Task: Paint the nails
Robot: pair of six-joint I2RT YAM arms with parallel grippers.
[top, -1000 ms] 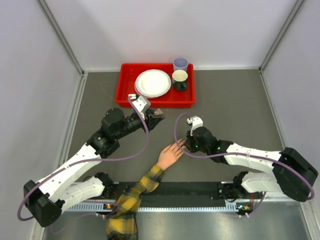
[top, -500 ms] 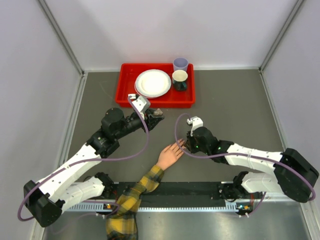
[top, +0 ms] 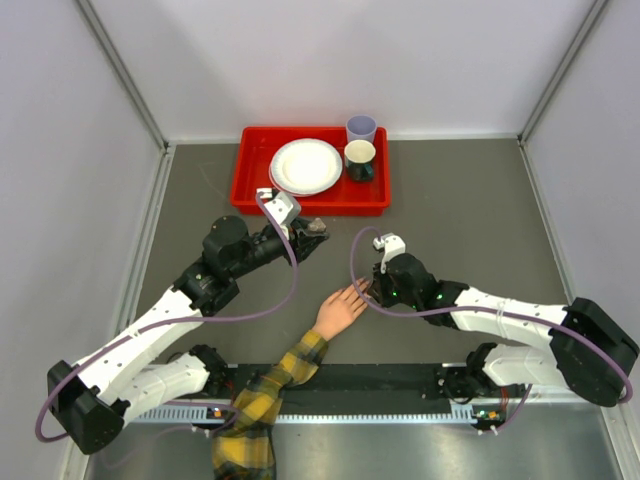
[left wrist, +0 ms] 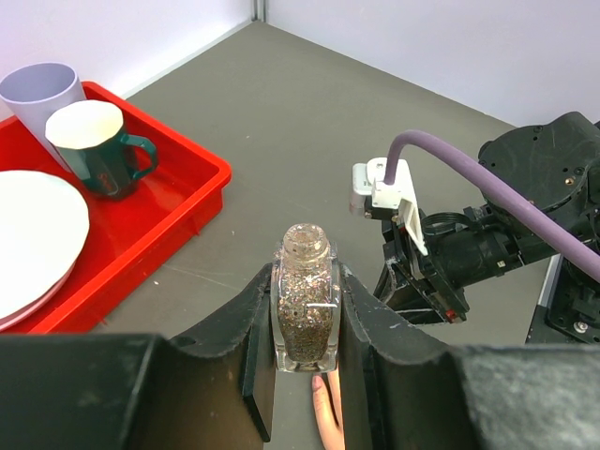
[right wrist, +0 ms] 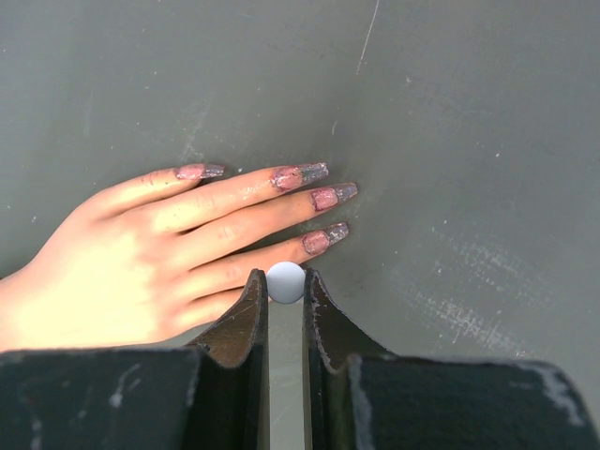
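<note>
The pale peach mannequin hand [top: 340,312] lies palm down on the grey table, its arm in a yellow-and-black plaid sleeve [top: 265,385]. In the right wrist view its long nails [right wrist: 324,198] look pinkish with glittery tips. My right gripper [right wrist: 284,278] is shut on a brush handle with a white ball cap [right wrist: 285,283], directly over the little finger next to the ring fingernail [right wrist: 323,239]; the brush tip is hidden. My left gripper [left wrist: 305,281] is shut on a small clear uncapped bottle of glitter polish [left wrist: 305,309], held upright above the table beyond the hand.
A red tray [top: 255,196] at the back holds a white plate [top: 305,165], a dark green mug [top: 360,158] and a lavender cup [top: 361,128]. Grey walls enclose the table on three sides. The right arm's purple cable [left wrist: 469,178] loops near the right gripper.
</note>
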